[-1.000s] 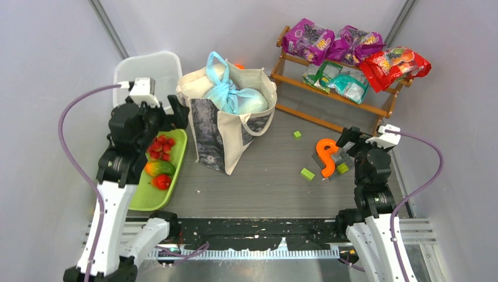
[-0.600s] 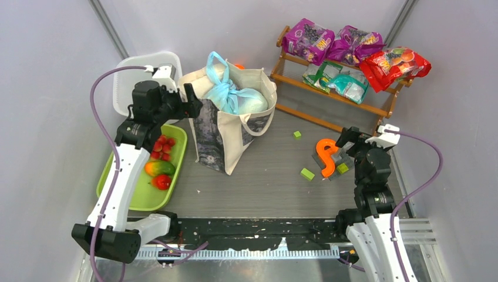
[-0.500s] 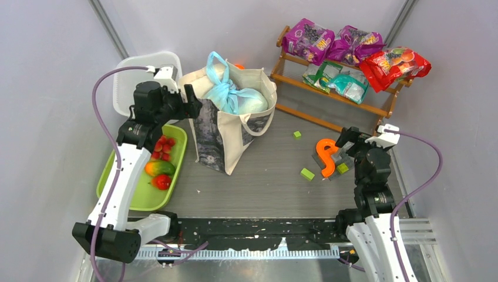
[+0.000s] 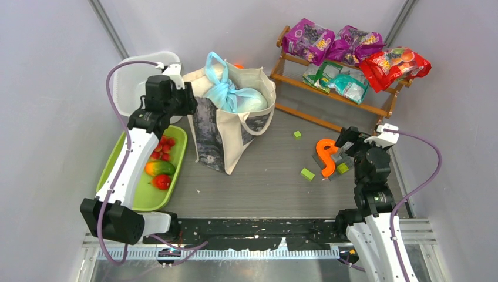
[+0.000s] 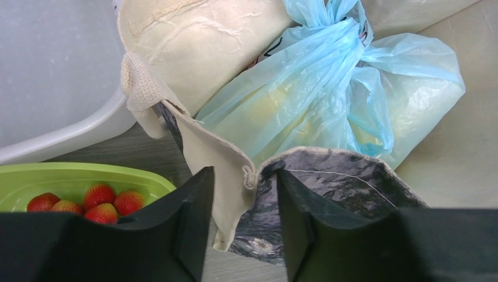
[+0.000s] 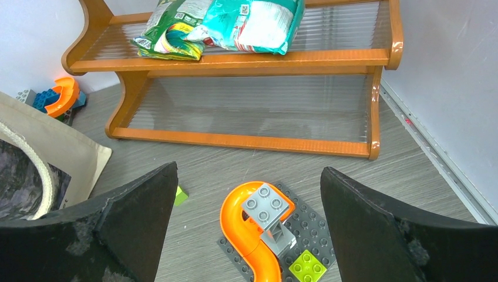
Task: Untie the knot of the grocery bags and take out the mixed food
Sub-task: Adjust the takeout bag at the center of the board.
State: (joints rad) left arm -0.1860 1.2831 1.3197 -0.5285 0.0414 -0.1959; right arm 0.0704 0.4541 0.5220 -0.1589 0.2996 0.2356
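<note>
The cream canvas tote (image 4: 226, 132) stands mid-table with the light-blue plastic bag (image 4: 244, 100) inside it. The bag's knot (image 4: 223, 88) is tied, with a loop handle sticking up. My left gripper (image 4: 191, 100) is at the tote's left corner. In the left wrist view its jaws (image 5: 245, 176) straddle the tote's corner seam (image 5: 249, 173), half narrowed, with gaps still showing. The blue bag (image 5: 305, 88) and knot (image 5: 332, 23) lie just beyond. Strawberries (image 4: 162, 147) and two more fruits lie in the green tray (image 4: 141, 202). My right gripper (image 4: 346, 138) hangs open over the toy bricks.
A white tub (image 4: 132, 73) stands behind the tray. At the back right, a wooden rack (image 4: 329, 82) holds purple packets (image 4: 308, 38), teal-green packets (image 4: 346, 82) and a red packet (image 4: 393, 64). An orange toy track (image 4: 325, 155) on a grey plate and loose green bricks (image 4: 307, 174) lie near my right gripper.
My left arm swung from above the green tray back and right to the tote's left corner, and its jaws narrowed around the rim. The right arm stayed still.
</note>
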